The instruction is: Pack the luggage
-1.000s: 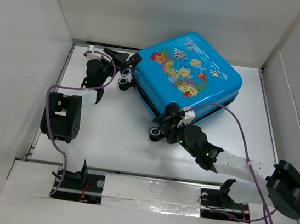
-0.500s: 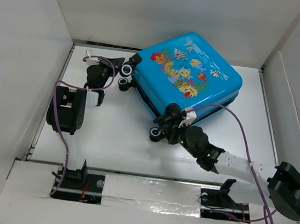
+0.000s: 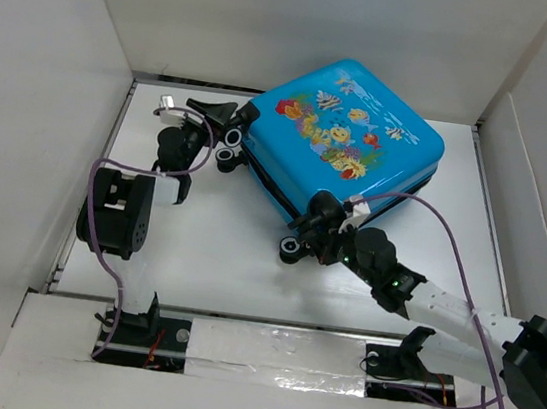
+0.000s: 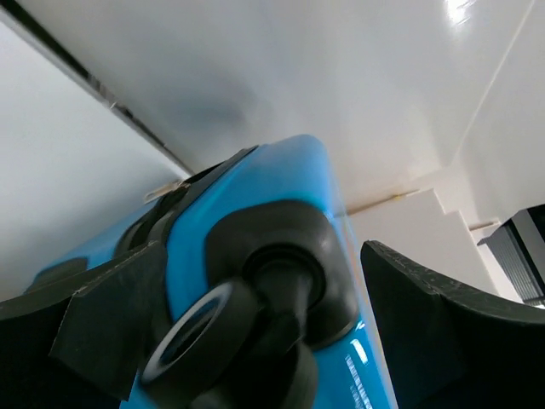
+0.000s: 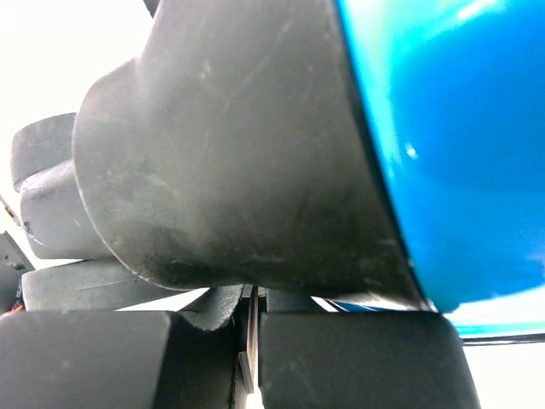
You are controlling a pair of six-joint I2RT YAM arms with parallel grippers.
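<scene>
From above, the luggage point(image 3: 348, 139) lies closed on the table point(image 3: 206, 256). My left gripper point(image 3: 227, 113) and right gripper point(image 3: 314, 218) each meet one corner of it, I think to steady it.

At my left wrist the jaws stand wide, with a wheel point(image 4: 192, 336) between them, not gripped.

At my right wrist the jaws are pressed together, just under a black wheel housing point(image 5: 230, 145).

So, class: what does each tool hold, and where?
Left tool open around a luggage wheel, holding nothing. Right tool shut beside another wheel; hold unclear.
</scene>
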